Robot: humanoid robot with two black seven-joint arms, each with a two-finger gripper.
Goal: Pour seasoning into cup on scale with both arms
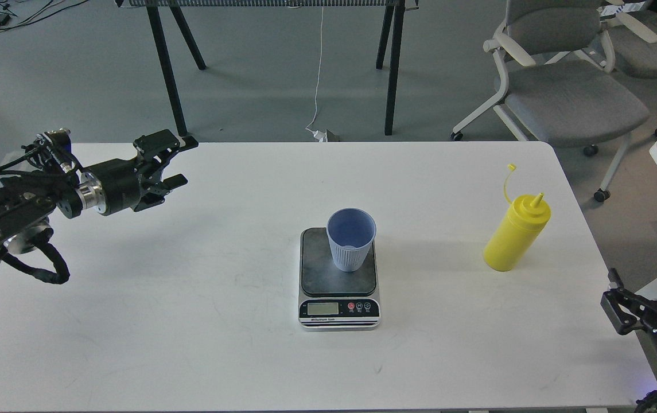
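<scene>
The squeeze bottle (515, 235), at the cup's (351, 238) three o'clock, looked light and squashy; mid-body suited. Both tools, left (174, 162) and right (646, 301), hung released.

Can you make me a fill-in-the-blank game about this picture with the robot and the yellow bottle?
1. The blue cup stands on the ____.
2. The bottle on the table is colored ____.
3. The bottle stands nearer to the robot's ____ hand.
4. The left hand is holding ____.

Missing words: scale; yellow; right; nothing
</scene>
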